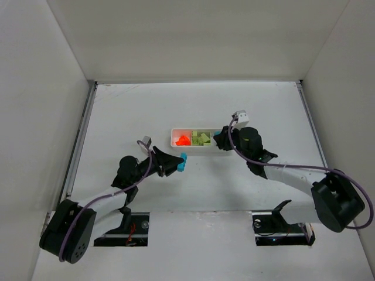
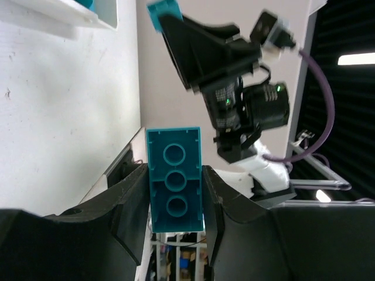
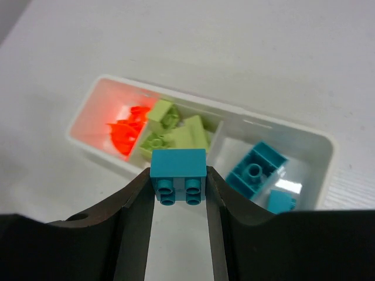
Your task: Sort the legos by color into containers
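Your left gripper [image 2: 174, 172] pinches a long teal block [image 2: 174, 181] upright between its jaws, just off the tray's [image 1: 174, 138] near side by the orange-red compartment, while your right gripper [image 3: 178, 173] clamps a short teal block [image 3: 178, 164] over the tray's near edge, between the green and teal compartments.

White plastic tray [image 3: 304, 149], smooth and slightly glossy, on a matt white table [image 1: 135, 111] with faint scuffs. Inside the tray: orange-red bricks [image 3: 124, 132], glossy and almost translucent; yellow-green bricks [image 3: 176, 132] and teal bricks [image 3: 255, 170], smooth opaque plastic. Over the tray, the right gripper [image 3: 179, 175] has matt black moulded fingers [image 3: 132, 222], as does the left gripper [image 2: 174, 172] nearby. Each pinches a smooth, satin teal block: right block [image 3: 179, 163], left block [image 2: 174, 187].
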